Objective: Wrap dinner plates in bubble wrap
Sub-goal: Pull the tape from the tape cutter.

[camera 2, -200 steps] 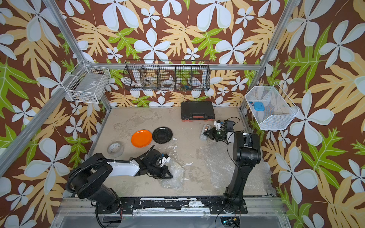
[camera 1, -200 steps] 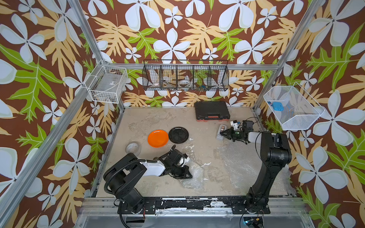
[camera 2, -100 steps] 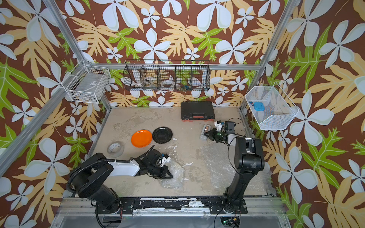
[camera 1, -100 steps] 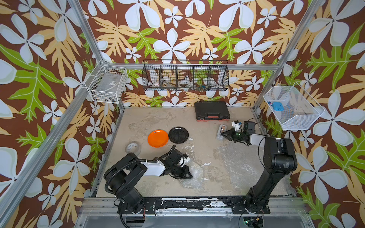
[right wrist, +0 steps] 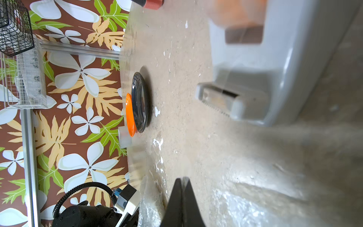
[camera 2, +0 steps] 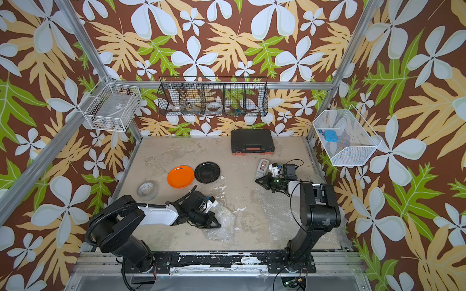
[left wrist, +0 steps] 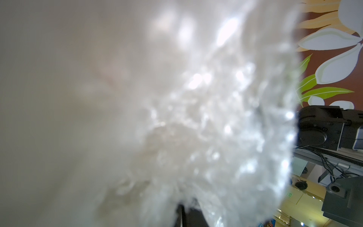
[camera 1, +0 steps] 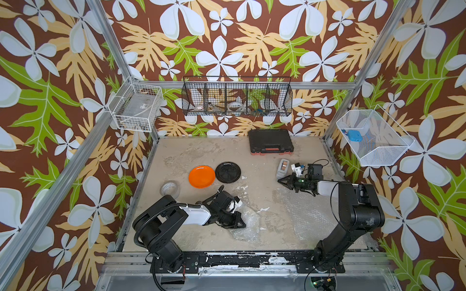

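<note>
Left tool (camera 1: 241,225) pinches crumpled wrap (camera 1: 251,228); right tool (camera 1: 280,180) shut, empty — at the far edge of the flat sheet (camera 1: 300,214). Orange plate (camera 1: 201,176) and black plate (camera 1: 227,171) lie bare beyond the left tool — nearer that arm.

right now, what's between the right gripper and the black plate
nothing but bare tabletop with a few white flecks lies between the right gripper and the black plate; both top views and the right wrist view show it
</note>
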Motion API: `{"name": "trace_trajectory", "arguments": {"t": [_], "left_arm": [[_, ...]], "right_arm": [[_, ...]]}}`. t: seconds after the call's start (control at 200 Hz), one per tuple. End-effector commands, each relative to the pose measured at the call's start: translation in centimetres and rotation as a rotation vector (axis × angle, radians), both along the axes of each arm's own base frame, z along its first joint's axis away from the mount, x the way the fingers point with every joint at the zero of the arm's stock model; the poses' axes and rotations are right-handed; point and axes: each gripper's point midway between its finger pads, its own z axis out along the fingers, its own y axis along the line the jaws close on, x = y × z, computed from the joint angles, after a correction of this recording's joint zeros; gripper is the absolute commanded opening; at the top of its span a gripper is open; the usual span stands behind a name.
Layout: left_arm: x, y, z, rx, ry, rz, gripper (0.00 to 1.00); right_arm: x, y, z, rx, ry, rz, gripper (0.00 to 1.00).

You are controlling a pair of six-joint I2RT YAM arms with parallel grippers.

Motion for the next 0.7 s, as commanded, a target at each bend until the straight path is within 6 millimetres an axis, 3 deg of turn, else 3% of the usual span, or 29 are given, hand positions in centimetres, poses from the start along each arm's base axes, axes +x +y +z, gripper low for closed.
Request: {"name": "trace_trajectory", "arguments": {"t": [0.0,0.19,0.415,0.611,0.646,0.696], "left_arm": [[-2.3,5.1,-4.4,0.286,0.11,0.06,0.08],[-2.3,5.0,-4.4,0.285,0.112,0.061,0.08],[-2.3,5.0,-4.4,0.283,0.112,0.06,0.08],[-2.3,5.0,-4.3,0.284,0.112,0.062,0.08],[-2.3,5.0,-4.4,0.285,0.113,0.062,0.08],[-2.3,5.1,-4.4,0.287,0.112,0.063,0.08]], "right_arm": [[-1.6,0.7,-0.1,0.03,0.016,0.026,0.0],[-3.6,1.7,-1.2,0.046,0.04,0.059,0.0],[-3.9,2.3,-1.6,0.055,0.046,0.079,0.0],[-4.8,2.3,-4.2,0.032,0.123,0.073,0.0],[-5.0,2.2,-4.6,0.026,0.138,0.068,0.09],[-5.3,2.2,-4.9,0.023,0.15,0.067,0.3]]}}
